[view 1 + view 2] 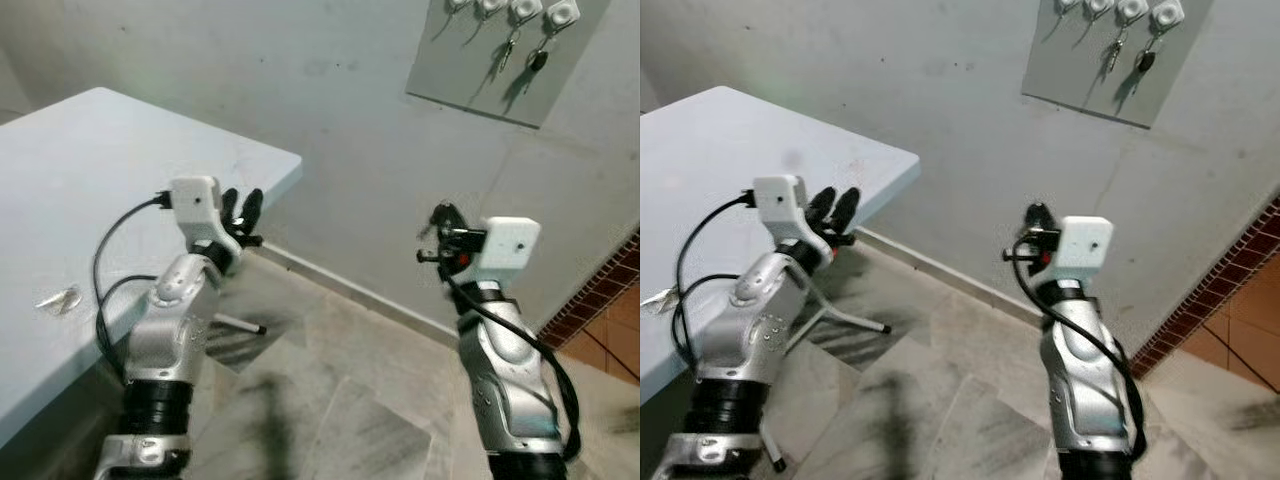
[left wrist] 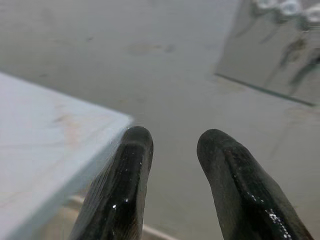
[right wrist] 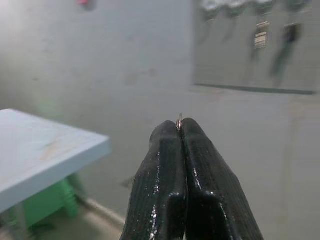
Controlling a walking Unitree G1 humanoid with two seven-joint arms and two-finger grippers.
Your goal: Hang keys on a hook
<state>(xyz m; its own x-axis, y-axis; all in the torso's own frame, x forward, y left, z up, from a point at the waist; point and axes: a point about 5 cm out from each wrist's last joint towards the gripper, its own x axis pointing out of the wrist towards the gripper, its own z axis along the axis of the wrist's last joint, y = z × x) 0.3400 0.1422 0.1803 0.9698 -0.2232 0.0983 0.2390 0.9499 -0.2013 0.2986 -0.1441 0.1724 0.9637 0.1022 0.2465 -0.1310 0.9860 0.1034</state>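
In the upper right of the left eye view, your grey hook board (image 1: 505,55) hung on the wall with two sets of keys (image 1: 522,52) already dangling straight down from white hooks (image 1: 561,14). Lower right, the right gripper (image 1: 441,222) was raised, well short of the board. At centre left, the left gripper (image 1: 243,208) hovered by the edge of the pale blue table (image 1: 90,190). In the left wrist view, its fingers (image 2: 125,190) stood apart, holding nothing. In the right wrist view, the fingertips (image 3: 172,135) were pressed together on a thin metal sliver (image 3: 179,120) pointing up toward the board; you couldn't tell its long axis.
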